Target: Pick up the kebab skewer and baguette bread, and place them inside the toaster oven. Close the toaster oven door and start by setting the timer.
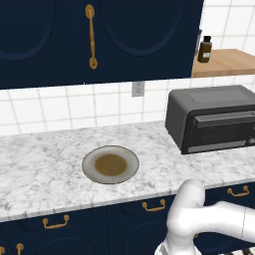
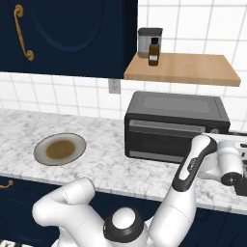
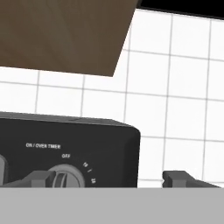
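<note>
The dark grey toaster oven (image 1: 214, 119) (image 2: 176, 125) stands on the marble counter against the tiled wall. The toaster oven door (image 1: 219, 130) (image 2: 164, 137) is shut, its grey bar handle along the top. In the hand view my gripper (image 3: 109, 179) is open in front of the oven's right-hand control panel (image 3: 70, 144). The round timer knob (image 3: 65, 177), labelled ON / OVEN TIMER, points near OFF and sits just inside the left fingertip (image 3: 39, 178). The right fingertip (image 3: 179, 178) is past the oven's side, before the white tiles. The kebab skewer and the baguette bread are out of view.
A round grey plate with a brown centre (image 1: 110, 164) (image 2: 60, 148) lies on the counter left of the oven. Above the oven, a wooden shelf (image 2: 183, 67) carries a brown bottle (image 2: 153, 53) and a metal canister (image 2: 144, 41). Dark blue cabinets hang overhead.
</note>
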Robot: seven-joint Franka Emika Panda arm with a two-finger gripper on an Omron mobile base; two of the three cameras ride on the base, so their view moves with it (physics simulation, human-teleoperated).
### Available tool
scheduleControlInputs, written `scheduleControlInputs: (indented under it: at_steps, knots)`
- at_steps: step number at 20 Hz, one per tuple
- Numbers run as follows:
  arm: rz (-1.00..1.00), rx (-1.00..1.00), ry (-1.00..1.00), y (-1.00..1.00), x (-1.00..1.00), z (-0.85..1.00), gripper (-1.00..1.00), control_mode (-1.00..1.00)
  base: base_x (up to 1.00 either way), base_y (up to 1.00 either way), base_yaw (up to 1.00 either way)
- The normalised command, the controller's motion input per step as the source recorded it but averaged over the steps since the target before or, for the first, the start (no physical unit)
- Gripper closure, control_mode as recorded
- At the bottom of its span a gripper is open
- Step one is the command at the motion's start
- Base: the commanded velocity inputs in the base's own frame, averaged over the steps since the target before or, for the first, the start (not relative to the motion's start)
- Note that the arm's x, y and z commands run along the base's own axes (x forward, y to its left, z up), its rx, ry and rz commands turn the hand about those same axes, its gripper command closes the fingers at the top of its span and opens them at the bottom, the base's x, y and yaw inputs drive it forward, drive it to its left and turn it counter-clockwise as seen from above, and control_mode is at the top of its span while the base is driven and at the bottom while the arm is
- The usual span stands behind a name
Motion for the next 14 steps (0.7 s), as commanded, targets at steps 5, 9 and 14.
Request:
scheduleControlInputs:
  at_steps: [5,9,14]
  knots:
    - [-0.02,0.00,-0.02,0.00,0.06,-0.04,1.00,-1.00,0.00,0.00,0.00]
    - [-0.05,0.00,-0.07,0.01,0.03,-0.01,1.00,-1.00,0.00,0.00,0.00]
    - [-0.07,0.00,-0.02,0.03,0.14,0.00,1.00,-1.00,0.00,0.00,0.00]
